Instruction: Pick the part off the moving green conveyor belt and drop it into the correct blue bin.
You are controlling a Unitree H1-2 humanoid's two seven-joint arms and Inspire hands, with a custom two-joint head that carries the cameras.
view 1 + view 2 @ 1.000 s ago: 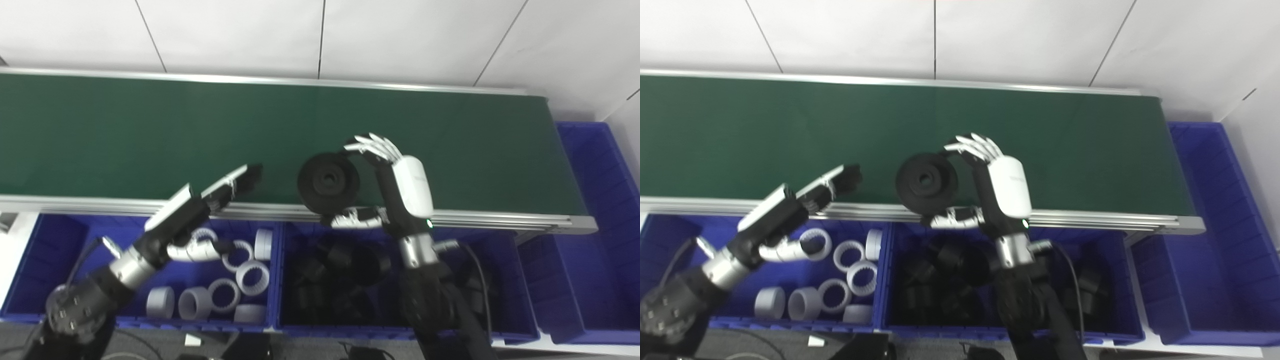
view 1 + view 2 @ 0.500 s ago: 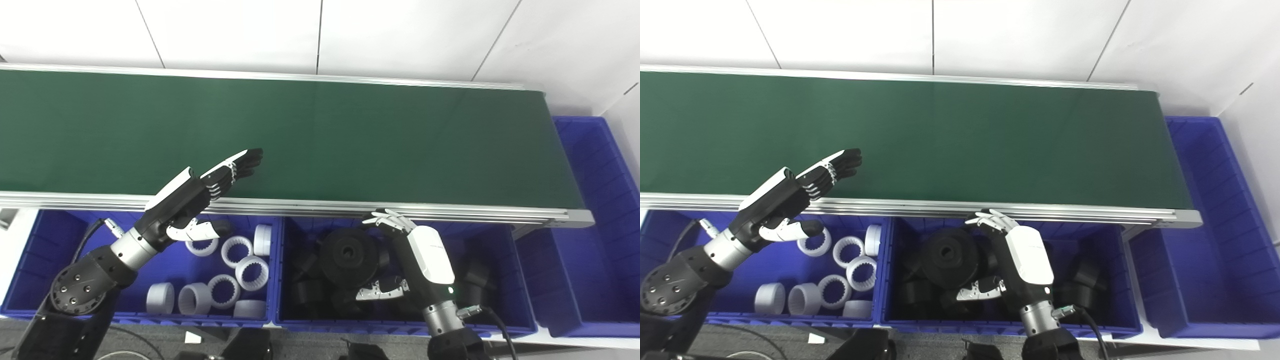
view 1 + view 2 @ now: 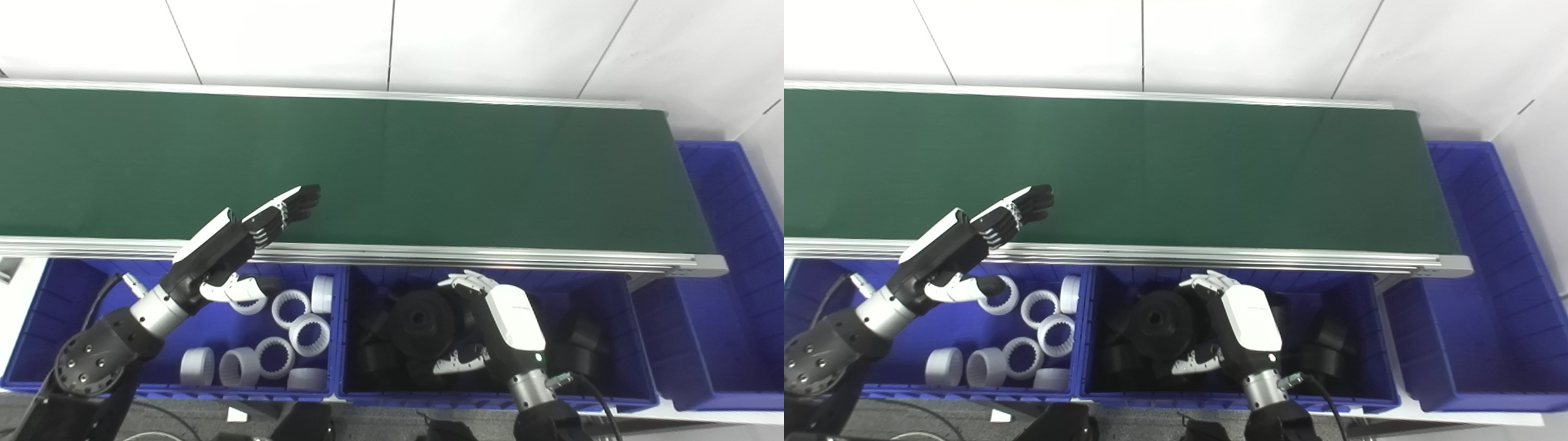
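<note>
A black round disc part [image 3: 421, 320] with a centre hole is down inside the middle blue bin [image 3: 618, 392], on top of several other black parts. My right hand [image 3: 490, 324] is in that bin, fingers [image 3: 465, 283] curled over the disc's upper right edge and thumb [image 3: 456, 364] under it, still around the disc. My left hand [image 3: 245, 229] is open and flat, fingertips [image 3: 303, 199] stretched over the near edge of the green conveyor belt [image 3: 392, 165], holding nothing. No part lies on the belt.
The left blue bin [image 3: 55, 306] holds several white toothed rings [image 3: 309, 334]. Another blue bin [image 3: 735, 275] stands at the belt's right end. The belt's aluminium rail [image 3: 490, 257] runs just above the bins.
My right hand carried the black disc from the belt's near edge down into the middle bin, then sank a little lower. The left hand barely moved. The camera shifted slightly.
</note>
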